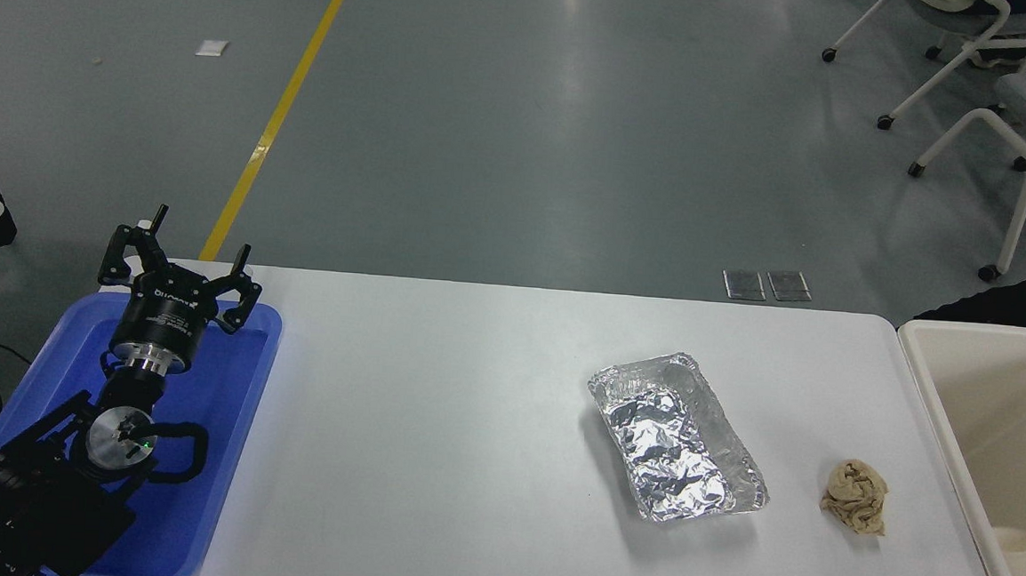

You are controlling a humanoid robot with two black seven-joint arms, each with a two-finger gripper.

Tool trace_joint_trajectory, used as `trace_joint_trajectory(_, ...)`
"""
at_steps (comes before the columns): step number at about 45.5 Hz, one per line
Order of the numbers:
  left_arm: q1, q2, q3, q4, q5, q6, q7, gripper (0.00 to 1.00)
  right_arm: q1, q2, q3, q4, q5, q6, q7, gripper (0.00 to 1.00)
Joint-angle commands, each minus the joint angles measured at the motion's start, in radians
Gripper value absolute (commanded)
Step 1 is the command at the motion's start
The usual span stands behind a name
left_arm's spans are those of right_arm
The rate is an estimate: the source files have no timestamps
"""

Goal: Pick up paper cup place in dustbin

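Note:
The cream-beige dustbin [926, 384] stands at the table's right end, partly cut off by the picture's edge. The white paper cup [1017, 561] sits inside it near the front wall, against the left side. My left gripper [185, 259] is parked open and empty over the blue plastic tray [229, 413] at the lower left. My right arm and gripper are out of view.
A crinkled silver foil tray [678, 436] lies right of the table's middle. A crumpled tan paper wad [856, 496] lies between it and the dustbin. White-legged chairs [1006, 95] stand on the floor at the far right.

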Motion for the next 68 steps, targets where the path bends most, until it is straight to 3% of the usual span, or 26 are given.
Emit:
trace_joint_trajectory(1,-0.001,0.000,0.000,0.000,0.000,0.000,0.000,1.00,0.124,0.002,0.005,0.010,0.000,0.008,0.000,1.00)
trace_joint_trajectory(10,-0.001,0.000,0.000,0.000,0.000,0.000,0.000,1.00,0.384,-0.020,-0.050,0.093,-0.004,0.028,0.005,1.00)
trace_joint_trajectory(22,0.000,0.000,0.000,0.000,0.000,0.001,0.000,1.00,0.707,-0.021,-0.259,0.381,-0.007,0.028,0.005,1.00)
trace_joint_trajectory(28,0.001,0.000,-0.001,0.000,0.000,0.000,0.000,1.00,0.863,-0.020,-0.294,0.519,-0.066,0.063,0.006,1.00)
trace_joint_trajectory(36,0.001,0.000,-0.001,0.000,0.000,0.000,0.000,1.00,1.023,-0.023,-0.294,0.622,-0.168,0.289,0.005,1.00)
trace_joint_trajectory(55,0.001,0.000,0.000,0.000,0.000,0.000,0.000,1.00,1.319,-0.023,-0.378,0.801,-0.221,0.863,-0.001,1.00)
trace_joint_trajectory(68,-0.001,0.000,0.000,0.000,-0.001,0.000,0.000,1.00,1.532,-0.040,-0.524,1.038,-0.267,0.910,-0.001,1.00)
